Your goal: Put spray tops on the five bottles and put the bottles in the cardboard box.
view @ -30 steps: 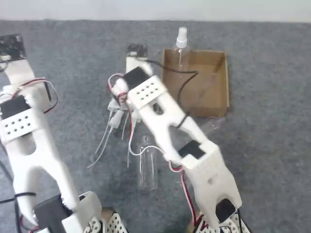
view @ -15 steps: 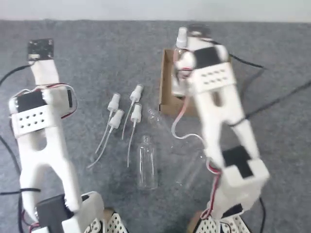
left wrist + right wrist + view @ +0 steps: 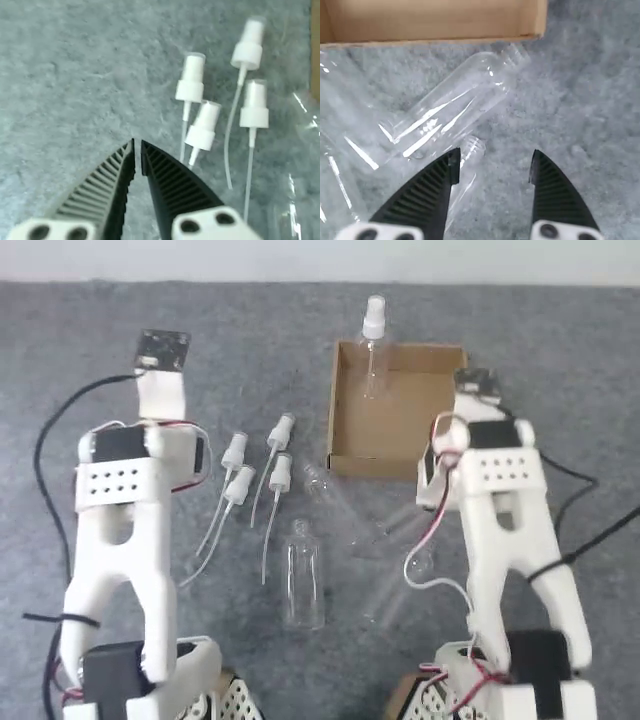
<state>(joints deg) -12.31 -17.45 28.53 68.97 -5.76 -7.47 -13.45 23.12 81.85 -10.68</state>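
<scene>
Several white spray tops (image 3: 258, 462) with long tubes lie on the grey carpet left of the cardboard box (image 3: 447, 455). One clear bottle (image 3: 374, 352) with a spray top on it stands in the box's far left corner. Uncapped clear bottles lie in front of the box, one (image 3: 303, 575) on its own and others (image 3: 345, 508) crossing each other. My left gripper (image 3: 137, 145) hovers shut and empty just short of the spray tops (image 3: 202, 131). My right gripper (image 3: 494, 157) is open above a bottle's neck (image 3: 473, 145), with another bottle (image 3: 450, 111) lying beyond it beside the box wall (image 3: 435, 22).
Grey carpet covers the whole table. Bare carpet lies left of the spray tops and right of the box. Cables hang from both arms, and a white one (image 3: 432, 565) loops over the bottles.
The right arm swung from over the spray tops, past the box, to the box's near right corner. The left arm moved right and down towards the spray tops.
</scene>
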